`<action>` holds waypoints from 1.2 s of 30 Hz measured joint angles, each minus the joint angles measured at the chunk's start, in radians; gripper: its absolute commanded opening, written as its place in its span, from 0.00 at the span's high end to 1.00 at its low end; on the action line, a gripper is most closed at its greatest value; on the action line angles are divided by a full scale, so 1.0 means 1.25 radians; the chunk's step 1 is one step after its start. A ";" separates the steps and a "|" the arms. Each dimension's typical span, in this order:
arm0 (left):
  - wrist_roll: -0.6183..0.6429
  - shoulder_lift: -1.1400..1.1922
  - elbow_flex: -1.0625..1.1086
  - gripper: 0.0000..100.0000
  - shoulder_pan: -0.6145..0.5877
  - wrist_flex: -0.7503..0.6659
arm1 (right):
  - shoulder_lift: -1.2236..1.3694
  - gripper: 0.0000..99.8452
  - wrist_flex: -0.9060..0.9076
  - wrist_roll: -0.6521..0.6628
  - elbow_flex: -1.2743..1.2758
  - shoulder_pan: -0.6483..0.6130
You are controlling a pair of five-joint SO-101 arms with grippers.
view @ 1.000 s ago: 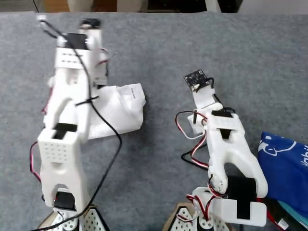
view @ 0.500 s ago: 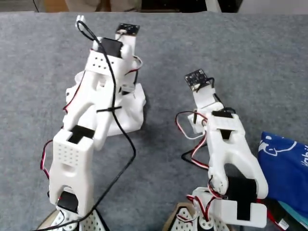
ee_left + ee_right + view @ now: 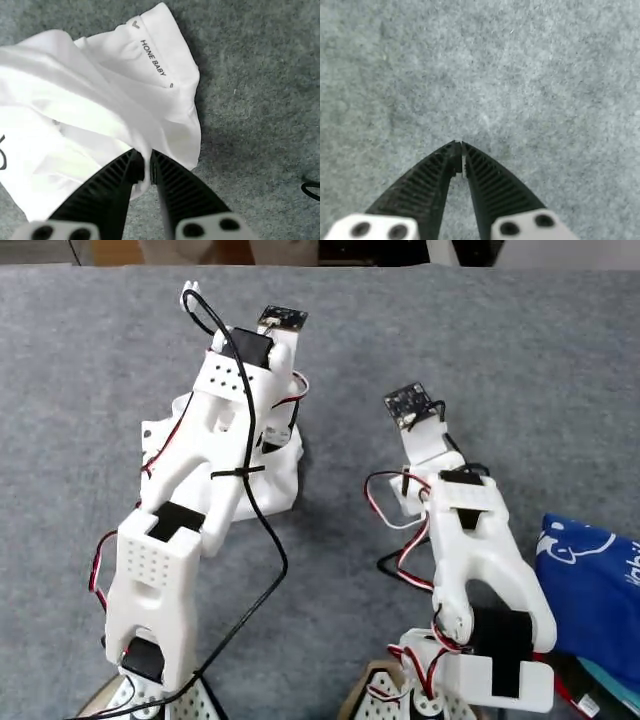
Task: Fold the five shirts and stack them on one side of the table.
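From the high view, the white shirt (image 3: pixel 278 480) lies bunched on the left half of the table (image 3: pixel 500 340), well apart from its right edge. The left arm (image 3: pixel 215 440) stretches out over the shirt and hides much of it. We judge the arm sits there because this shirt is the one being folded. The right arm (image 3: pixel 470 540) stands over bare table near the middle, touching no cloth. A blue shirt (image 3: pixel 590 585) rests at the table's right edge, toward the near right corner. We take that to be the side chosen for the stack, which would explain why it is set apart from the work.

In the left wrist view, the left gripper (image 3: pixel 144 167) pinches a fold of the white shirt between almost closed jaws, near the hem on the open-table side. The cloth rises in a ridge toward the jaws. To us that suggests the edge is held up after being carried across the rest of the shirt.

In the right wrist view, the right gripper (image 3: pixel 460 150) has its jaws pressed together on nothing, above plain table. We read that as waiting clear of the fold.
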 measured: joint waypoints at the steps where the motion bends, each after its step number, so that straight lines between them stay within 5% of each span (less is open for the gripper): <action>1: 0.000 0.000 0.000 0.98 0.000 0.000 | 0.000 0.99 0.000 0.000 0.000 0.000; 17: 0.000 0.000 0.000 0.98 0.049 -0.011 | 0.000 0.99 0.000 0.000 0.000 0.000; 22: 0.000 0.000 0.000 0.95 0.009 -0.011 | 0.000 0.99 0.000 0.000 0.000 0.000; 28: 0.023 0.000 -0.001 0.78 -0.058 -0.011 | 0.000 0.99 0.000 0.000 0.000 0.000; 36: 0.144 0.000 -0.162 0.76 -0.193 -0.002 | 0.000 0.99 0.000 0.000 0.000 0.000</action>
